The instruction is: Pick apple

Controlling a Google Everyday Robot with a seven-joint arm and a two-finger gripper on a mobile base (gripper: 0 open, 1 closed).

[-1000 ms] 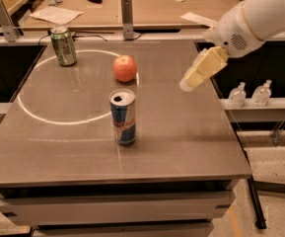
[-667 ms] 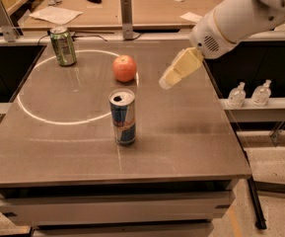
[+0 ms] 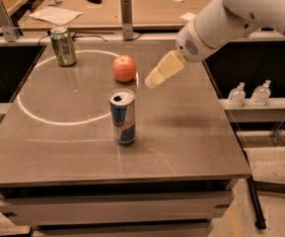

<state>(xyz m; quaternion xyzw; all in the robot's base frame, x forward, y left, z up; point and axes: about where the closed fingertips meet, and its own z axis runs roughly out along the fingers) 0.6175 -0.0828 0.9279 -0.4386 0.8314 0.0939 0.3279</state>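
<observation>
The orange-red apple (image 3: pixel 124 68) sits on the grey table (image 3: pixel 191 137), inside a white ring painted on the top. My gripper (image 3: pixel 152 81) comes in from the upper right on a white arm. Its pale yellow tip hangs just to the right of the apple, a little above the table, close to it but apart from it.
A blue-silver can (image 3: pixel 123 116) stands upright in front of the apple. A green can (image 3: pixel 63 46) stands at the table's back left. A grey post (image 3: pixel 126 11) stands behind the table's far edge. Two small clear bottles (image 3: pixel 250 94) sit on a low shelf to the right.
My gripper has moved left across the table, from well right of the apple to just beside it. The apple and both cans have not moved.
</observation>
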